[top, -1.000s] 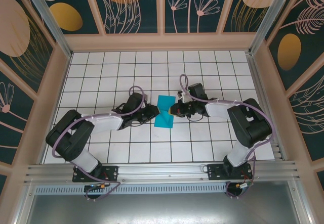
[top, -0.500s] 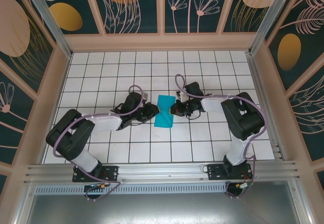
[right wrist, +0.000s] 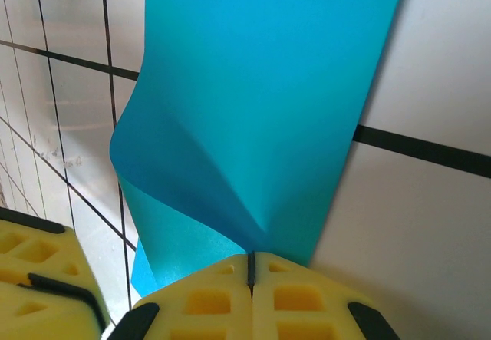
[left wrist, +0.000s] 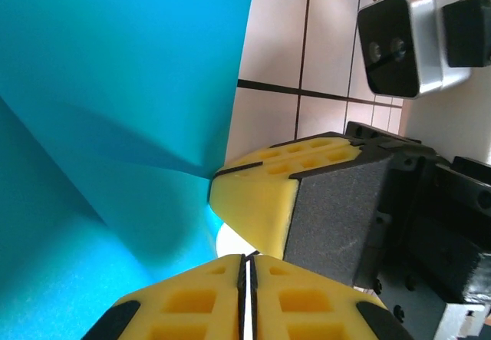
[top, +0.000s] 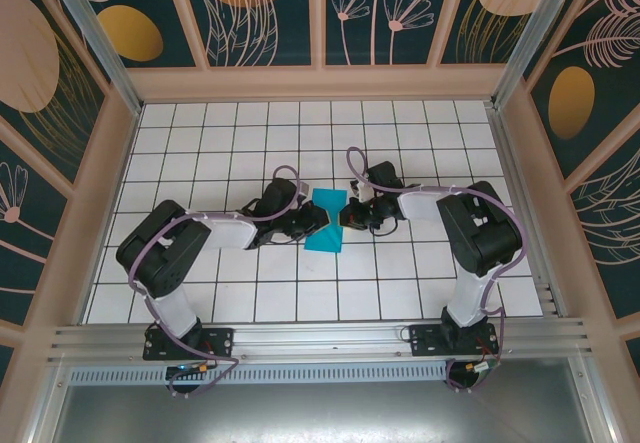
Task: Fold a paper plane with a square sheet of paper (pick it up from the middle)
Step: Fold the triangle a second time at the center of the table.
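Observation:
The square sheet of paper (top: 324, 235) is bright cyan-blue and lies mid-table, curled over on itself. My right gripper (top: 346, 214) is at its right edge. In the right wrist view that gripper (right wrist: 251, 257) is shut on the sheet (right wrist: 261, 87), whose raised fold runs down into the jaw tips. My left gripper (top: 314, 220) is at the sheet's left side. In the left wrist view it (left wrist: 247, 259) is shut, with only a hairline slit and no paper between the jaws. The sheet (left wrist: 115, 87) rises just left of it, and a right-gripper finger (left wrist: 257, 198) is close above.
The white grid-tiled table (top: 300, 133) is boxed in by patterned walls. The right wrist's camera (left wrist: 399, 44) hangs near the left gripper. A yellow finger of the left gripper (right wrist: 38, 271) shows in the right wrist view's lower left corner.
The left arm has reached right, bringing its gripper against the sheet's left side while its jaws closed. The right arm's elbow drew in early on, and its gripper kept its hold.

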You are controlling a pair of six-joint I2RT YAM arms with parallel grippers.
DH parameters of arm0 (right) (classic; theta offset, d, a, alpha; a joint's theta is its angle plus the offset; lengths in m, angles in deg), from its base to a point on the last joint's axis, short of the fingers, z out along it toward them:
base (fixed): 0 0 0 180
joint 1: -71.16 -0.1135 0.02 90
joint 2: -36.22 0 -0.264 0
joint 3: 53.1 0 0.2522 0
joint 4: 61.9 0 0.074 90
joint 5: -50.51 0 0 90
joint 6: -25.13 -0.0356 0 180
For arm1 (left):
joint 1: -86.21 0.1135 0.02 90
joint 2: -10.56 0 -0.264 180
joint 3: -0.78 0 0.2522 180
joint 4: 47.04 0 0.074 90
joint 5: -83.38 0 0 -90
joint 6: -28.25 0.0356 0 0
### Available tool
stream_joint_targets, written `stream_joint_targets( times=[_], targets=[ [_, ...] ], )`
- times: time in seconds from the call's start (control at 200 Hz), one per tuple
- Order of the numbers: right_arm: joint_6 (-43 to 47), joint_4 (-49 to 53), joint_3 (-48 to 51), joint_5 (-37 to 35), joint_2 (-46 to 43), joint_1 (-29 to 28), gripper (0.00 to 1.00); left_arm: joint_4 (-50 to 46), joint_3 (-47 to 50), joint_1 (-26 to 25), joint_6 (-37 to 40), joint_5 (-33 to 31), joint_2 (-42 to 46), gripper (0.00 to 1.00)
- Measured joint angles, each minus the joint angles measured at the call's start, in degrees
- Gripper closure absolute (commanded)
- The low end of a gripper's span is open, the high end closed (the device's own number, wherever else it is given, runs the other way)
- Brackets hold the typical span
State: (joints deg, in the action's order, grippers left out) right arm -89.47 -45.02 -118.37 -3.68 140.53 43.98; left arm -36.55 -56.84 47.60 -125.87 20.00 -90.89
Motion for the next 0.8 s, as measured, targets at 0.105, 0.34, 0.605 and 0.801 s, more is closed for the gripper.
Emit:
stream_joint_targets(
  times=[0.105, 0.34, 0.605, 0.801],
  targets=[
    [0.35, 0.20, 0.00, 0.00, 0.00, 0.13, 1.00, -0.02, -0.81, -0.17, 0.02, 0.17, -0.90, 0.86],
    [0.79, 0.61, -0.46, -0.02, 0.00, 0.15, 1.00, -0.04, -2.03, -0.20, 0.42, 0.22, -2.47, 0.86],
    [1.44, 0.79, -0.96, -0.24, 0.33, 0.20, 1.00, -0.07, -2.05, -0.33, 0.48, 0.44, -4.09, 0.86],
    [1.79, 1.07, -0.96, -0.44, 0.74, 0.22, 1.00, -0.09, -2.19, -0.42, 0.66, 0.70, -4.70, 0.86]
  ],
)
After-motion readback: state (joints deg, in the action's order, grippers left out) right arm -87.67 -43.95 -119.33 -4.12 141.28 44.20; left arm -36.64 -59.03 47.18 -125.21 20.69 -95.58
